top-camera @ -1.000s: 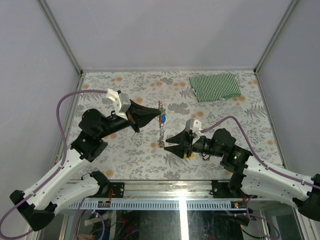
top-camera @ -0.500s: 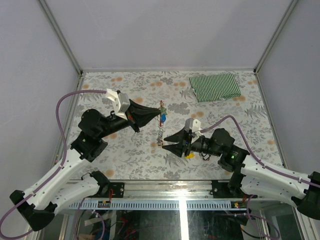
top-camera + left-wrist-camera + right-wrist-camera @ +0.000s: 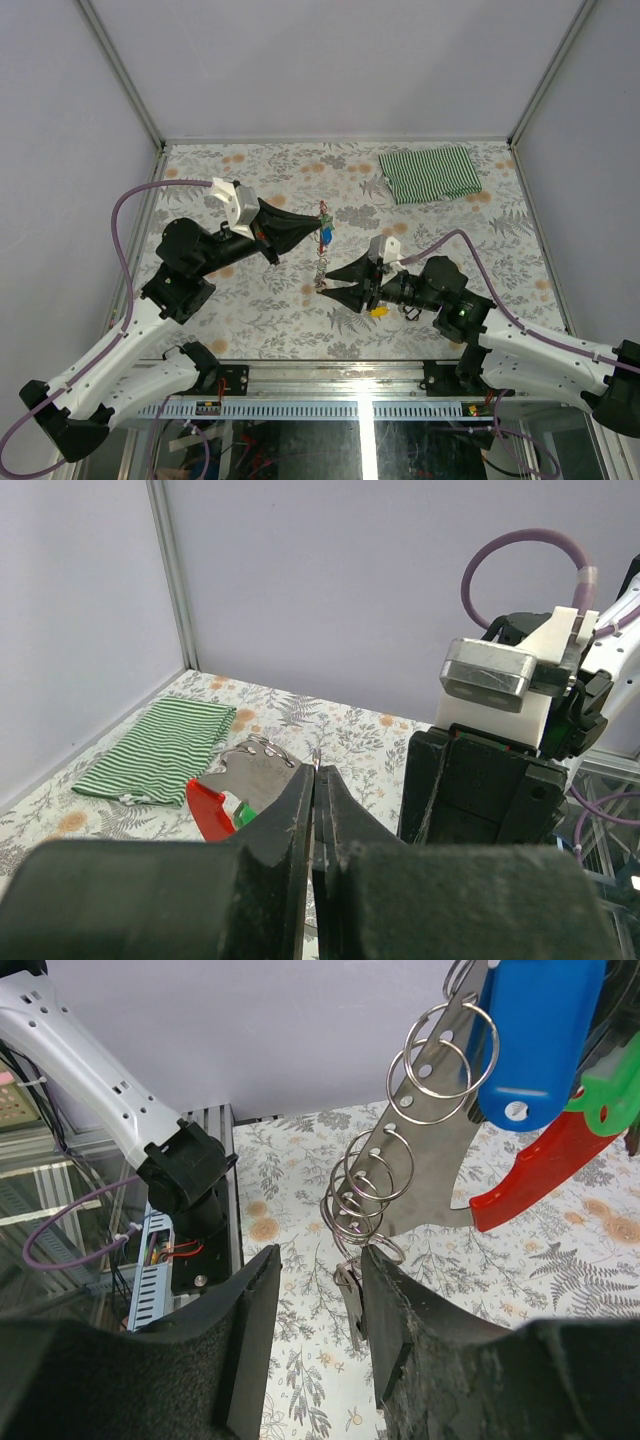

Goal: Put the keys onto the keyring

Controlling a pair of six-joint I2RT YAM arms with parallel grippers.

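> Red keyring [image 3: 520, 1185] up in the air, how come?

So its chain [image 3: 372, 1190] hangs free, off the table [image 3: 250, 300]. My left pincer [image 3: 316, 230] is clamped tight on the keyring's top. My right pincer [image 3: 325, 285] is about half open, jaws either side of the chain's bottom end, gripping nothing. Blue key [image 3: 535, 1040] and green key [image 3: 605, 1090] look threaded on. Yellow key [image 3: 378, 311] lies under my right wrist, and my guess is it's next.

> And the room?

Pretty bare: plain grey walls [image 3: 320, 60], floral tabletop, striped cloth [image 3: 430, 173] in the far right corner.
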